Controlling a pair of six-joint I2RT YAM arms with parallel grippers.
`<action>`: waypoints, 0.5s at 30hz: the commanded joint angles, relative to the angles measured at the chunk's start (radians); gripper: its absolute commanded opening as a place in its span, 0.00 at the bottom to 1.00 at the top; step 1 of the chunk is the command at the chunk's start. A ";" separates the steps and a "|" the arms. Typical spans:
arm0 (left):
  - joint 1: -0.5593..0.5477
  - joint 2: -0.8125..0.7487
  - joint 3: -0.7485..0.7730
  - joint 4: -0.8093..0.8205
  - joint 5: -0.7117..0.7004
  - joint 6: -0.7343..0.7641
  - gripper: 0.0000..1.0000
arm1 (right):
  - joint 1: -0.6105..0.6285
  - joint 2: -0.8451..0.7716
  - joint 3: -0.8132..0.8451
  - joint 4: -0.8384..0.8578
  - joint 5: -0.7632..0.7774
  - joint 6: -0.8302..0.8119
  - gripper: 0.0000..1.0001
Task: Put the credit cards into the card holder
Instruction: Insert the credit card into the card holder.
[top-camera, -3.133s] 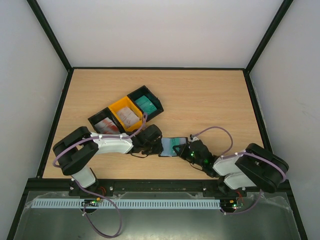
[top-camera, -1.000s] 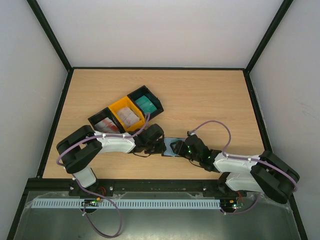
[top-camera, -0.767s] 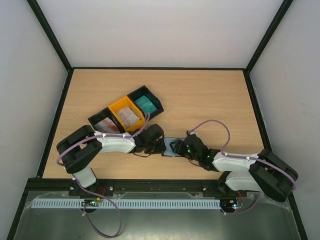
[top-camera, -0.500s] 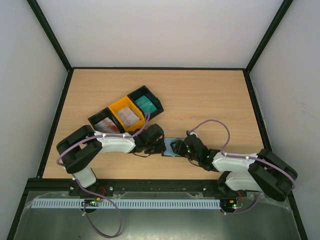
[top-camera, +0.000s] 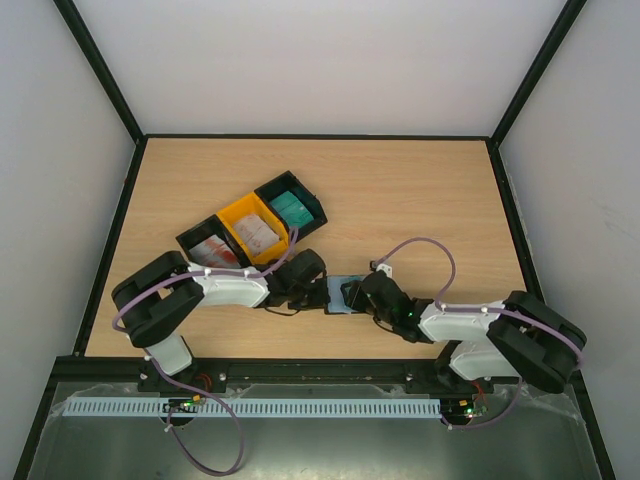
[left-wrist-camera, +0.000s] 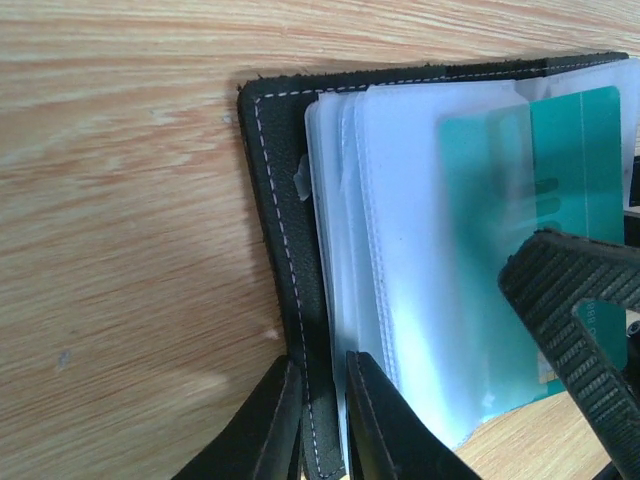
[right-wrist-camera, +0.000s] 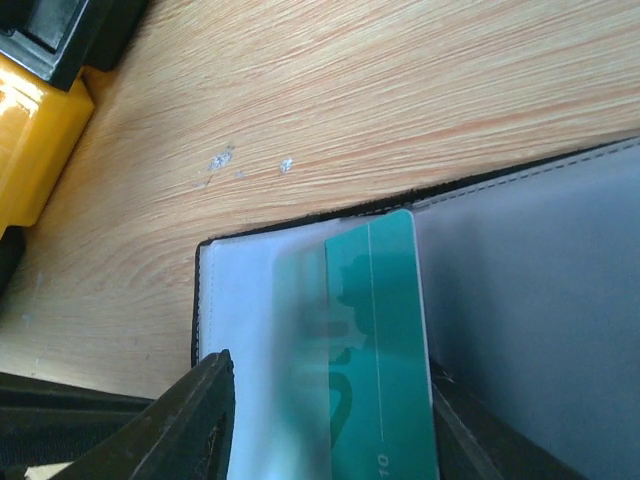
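Two arms crowd the near middle of the light wooden table (top-camera: 420, 200); I'd say we're mid-insertion on one card, with plenty left to go. The row of three small plastic bins (top-camera: 240, 215) sits further back on the left; the black one has red-and-white cards (top-camera: 212, 250), the yellow one grey-white cards (top-camera: 262, 235), and the other black one teal cards (top-camera: 293, 208). The black stitched folding card holder (left-wrist-camera: 280, 220) lies open on the wood, with the left gripper (left-wrist-camera: 320, 380) slightly open around its cover edge. A teal-green plastic card (right-wrist-camera: 385, 330) is partway into a frosted clear sleeve (left-wrist-camera: 420, 200); the right gripper (right-wrist-camera: 330, 390) straddles it, fingers spread wide and not pinching as far as I can see. Next it probably needs a gentle, straight push deeper along the sleeve.
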 joint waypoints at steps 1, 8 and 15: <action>-0.013 -0.008 -0.018 -0.019 0.023 -0.009 0.15 | 0.013 0.058 0.013 -0.083 0.022 0.005 0.45; -0.013 -0.088 0.014 -0.133 -0.108 0.014 0.22 | 0.013 0.015 0.016 -0.145 0.051 -0.004 0.48; -0.013 -0.125 0.004 -0.035 -0.038 0.021 0.22 | 0.014 0.030 0.012 -0.121 0.020 0.005 0.52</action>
